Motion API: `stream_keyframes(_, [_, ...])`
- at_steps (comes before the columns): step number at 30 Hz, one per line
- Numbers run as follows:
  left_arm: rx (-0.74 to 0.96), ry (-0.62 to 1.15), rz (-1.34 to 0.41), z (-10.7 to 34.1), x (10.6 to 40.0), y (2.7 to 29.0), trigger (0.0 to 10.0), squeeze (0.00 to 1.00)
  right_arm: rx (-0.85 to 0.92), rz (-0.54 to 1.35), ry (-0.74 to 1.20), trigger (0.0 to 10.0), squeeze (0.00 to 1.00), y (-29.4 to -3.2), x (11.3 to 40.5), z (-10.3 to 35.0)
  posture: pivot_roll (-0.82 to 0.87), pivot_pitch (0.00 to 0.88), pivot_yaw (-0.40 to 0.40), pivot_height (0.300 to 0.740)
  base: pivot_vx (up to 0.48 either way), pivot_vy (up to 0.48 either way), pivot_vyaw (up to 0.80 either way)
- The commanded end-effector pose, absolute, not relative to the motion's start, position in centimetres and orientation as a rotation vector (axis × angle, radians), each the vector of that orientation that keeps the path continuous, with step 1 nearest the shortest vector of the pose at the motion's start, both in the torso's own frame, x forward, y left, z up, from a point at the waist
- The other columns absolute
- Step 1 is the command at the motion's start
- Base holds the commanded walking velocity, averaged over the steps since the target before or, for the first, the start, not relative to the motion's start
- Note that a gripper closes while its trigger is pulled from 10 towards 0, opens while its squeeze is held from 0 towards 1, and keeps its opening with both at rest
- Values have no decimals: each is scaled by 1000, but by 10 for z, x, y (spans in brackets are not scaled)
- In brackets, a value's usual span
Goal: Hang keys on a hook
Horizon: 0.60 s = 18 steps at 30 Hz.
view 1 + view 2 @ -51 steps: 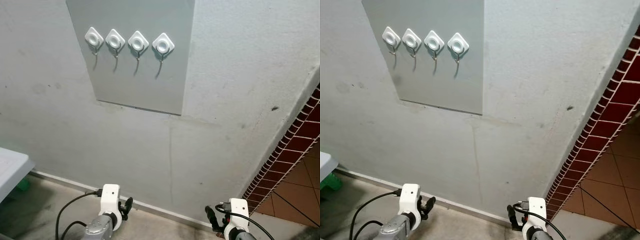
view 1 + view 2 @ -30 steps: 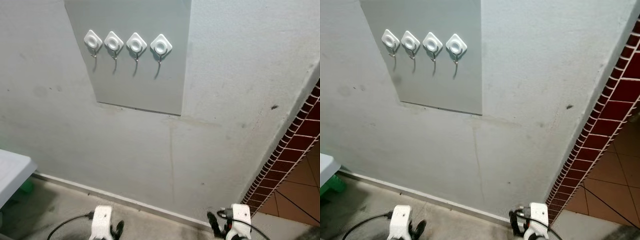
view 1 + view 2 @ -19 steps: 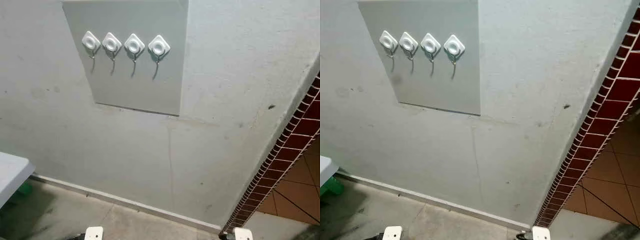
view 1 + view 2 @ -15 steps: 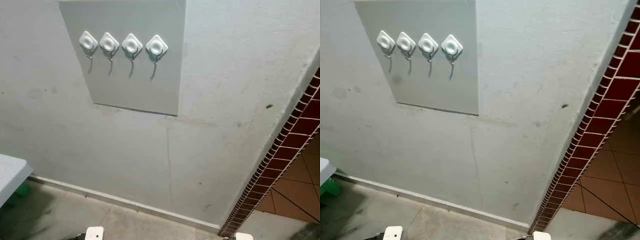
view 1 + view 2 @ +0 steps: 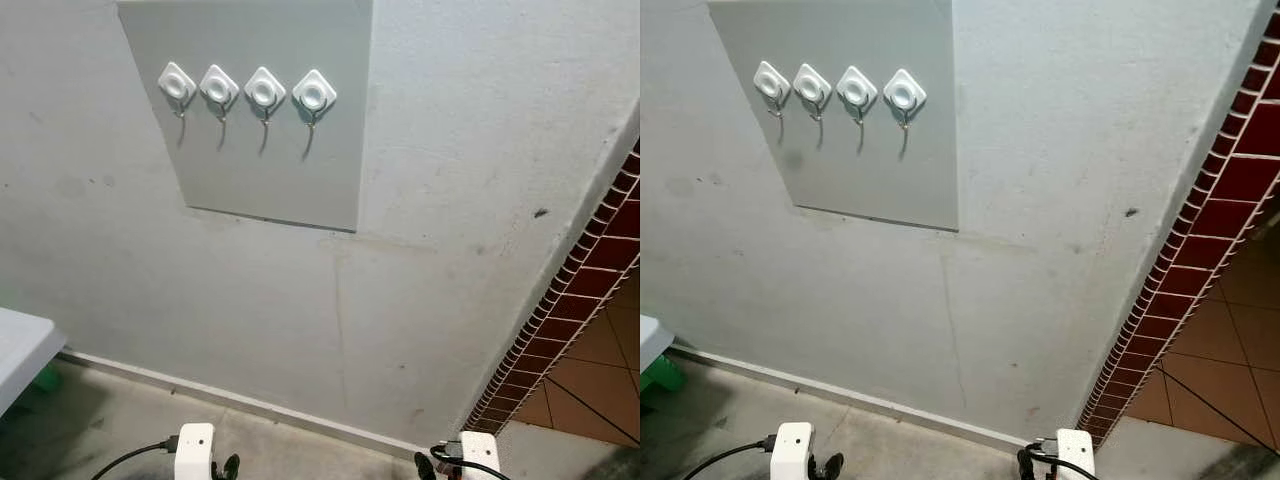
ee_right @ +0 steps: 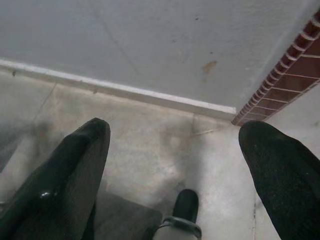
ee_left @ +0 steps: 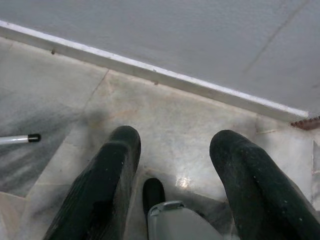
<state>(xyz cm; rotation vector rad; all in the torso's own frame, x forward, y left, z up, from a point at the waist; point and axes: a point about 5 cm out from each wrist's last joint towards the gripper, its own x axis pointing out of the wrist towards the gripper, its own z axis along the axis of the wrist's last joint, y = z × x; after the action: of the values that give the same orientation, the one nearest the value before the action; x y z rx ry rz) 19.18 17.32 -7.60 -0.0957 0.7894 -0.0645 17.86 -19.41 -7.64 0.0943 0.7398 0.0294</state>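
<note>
Left gripper [image 7: 175, 175] and right gripper [image 6: 175, 165] both spread wide, empty, low over floor [image 7: 165, 110]. Hooks [image 5: 263, 88] high above on panel [image 5: 290, 160]. Keys unseen; risk: nothing to hang.

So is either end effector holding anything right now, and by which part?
Nothing is held. The left end effector and the right end effector both hang low with fingers spread, bare floor between them. All four hooks are bare.

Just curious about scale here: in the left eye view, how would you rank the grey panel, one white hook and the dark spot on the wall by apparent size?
1. Grey panel
2. White hook
3. Dark spot
</note>
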Motion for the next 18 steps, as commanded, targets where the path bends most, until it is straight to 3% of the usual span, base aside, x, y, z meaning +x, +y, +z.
stream_keyframes(1, [-76, 809, -74, -78, 188, 176, 10000, 0, 81, 63, 737, 10000, 0, -188, 182, -76, 99, 0, 52, 740, 0, 0, 800])
stream_keyframes(18, [-68, 783, -107, -72, 201, 169, 10000, 0, 45, 101, 739, 10000, 0, -192, 185, -73, 116, 0, 26, 740, 0, 0, 800])
